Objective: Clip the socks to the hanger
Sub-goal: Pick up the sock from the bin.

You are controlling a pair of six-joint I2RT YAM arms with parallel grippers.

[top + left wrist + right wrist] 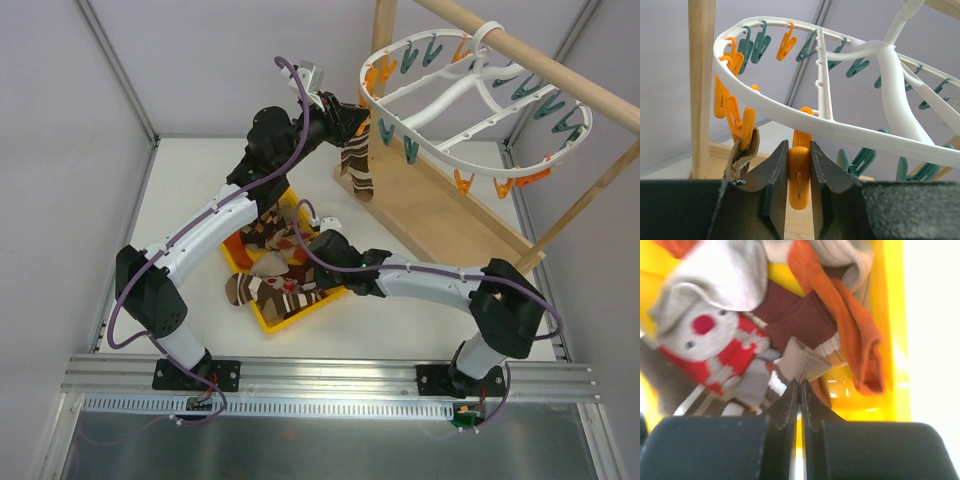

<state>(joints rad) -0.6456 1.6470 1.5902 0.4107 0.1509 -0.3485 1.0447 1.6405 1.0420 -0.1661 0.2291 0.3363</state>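
**Chief:** Start with the large items. What was found?

**Inspector:** The counter carried a wooden stand. The hanger hung from the stand's pole, over the far right of the counter. Nearly all of its teal and orange clothespins dangled with nothing in them.

**Chief:** Were any socks up?

**Inspector:** One. A brown hung sock dropped from the hanger's left rim. In the left wrist view its cuff sat in the mouth of a holding pin and appeared nipped there.

**Chief:** And the remainder?

**Inspector:** They lay in the yellow tray at mid-counter. The tray socks were a heap of brown, cream and orange-red, with one lapping over the near-left edge.

**Chief:** What of the arms?

**Inspector:** The left gripper was raised to the rim and clenched on an orange clothespin, just beside the hung sock. The right gripper was down in the tray with its jaws pressed together. A cuffed sock was caught by its ribbed edge at their tips, so I judged the gripper to be grasping it.

**Chief:** Your assessment of progress?

**Inspector:** Early. One sock was apparently clipped and a second was gripped but lying in the tray. The rest of the heap was left to do.
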